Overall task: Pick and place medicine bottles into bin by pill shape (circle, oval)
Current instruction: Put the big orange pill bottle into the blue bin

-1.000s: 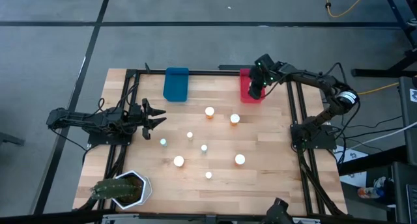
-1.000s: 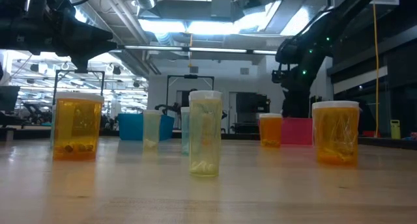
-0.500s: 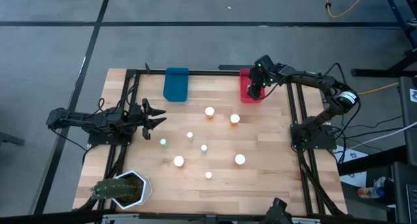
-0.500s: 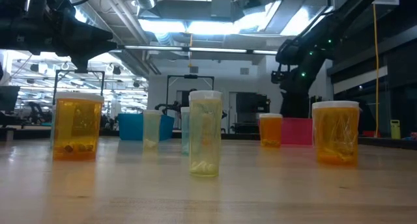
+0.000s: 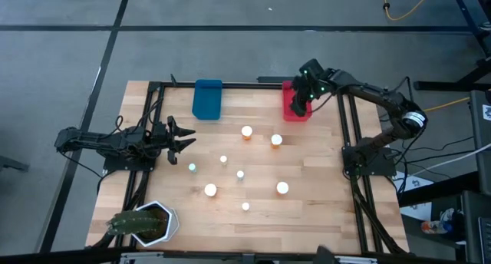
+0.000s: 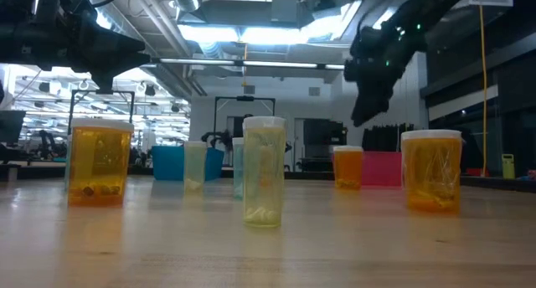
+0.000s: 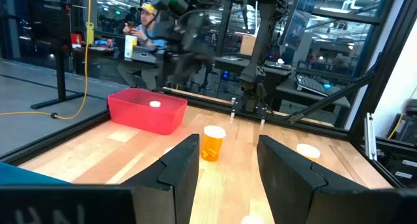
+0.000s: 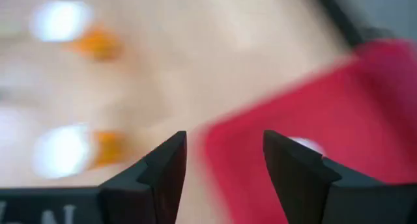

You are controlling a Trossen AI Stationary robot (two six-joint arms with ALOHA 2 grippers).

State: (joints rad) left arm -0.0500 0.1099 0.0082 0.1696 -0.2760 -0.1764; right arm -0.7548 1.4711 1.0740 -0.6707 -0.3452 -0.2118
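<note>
Since a second ago the right hand point(image 5: 300, 103) has swung up and tilted above the red bin point(image 5: 294, 109), as the low view shows it lifted clear of the bin; nothing else on the worktop point(image 5: 307, 210) has shifted. Its fingers stand apart with nothing between them, and a white-capped bottle point(image 7: 154, 104) lies inside the red bin below it, so a drop looks to be just done.

The left hand point(image 5: 184, 137) waits raised at its own side of the worktop, fingers spread and empty, with the blue bin point(image 5: 207, 99) off beyond it.

The remaining medicine bottles stand upright, caps up, in a loose scatter between the two hands. Closest to the right hand are two amber ones: one point(image 5: 276, 140) just inward from the red bin and a second point(image 5: 246, 131) a little farther along toward the left arm. A pale small bottle point(image 5: 192, 168) stands near the left hand, nearly in front of its fingers. My guess is that the right hand takes the amber bottle nearest the bin next; being upright, it calls for a descent from above or a level side approach, fingers either side of the cap.
</note>
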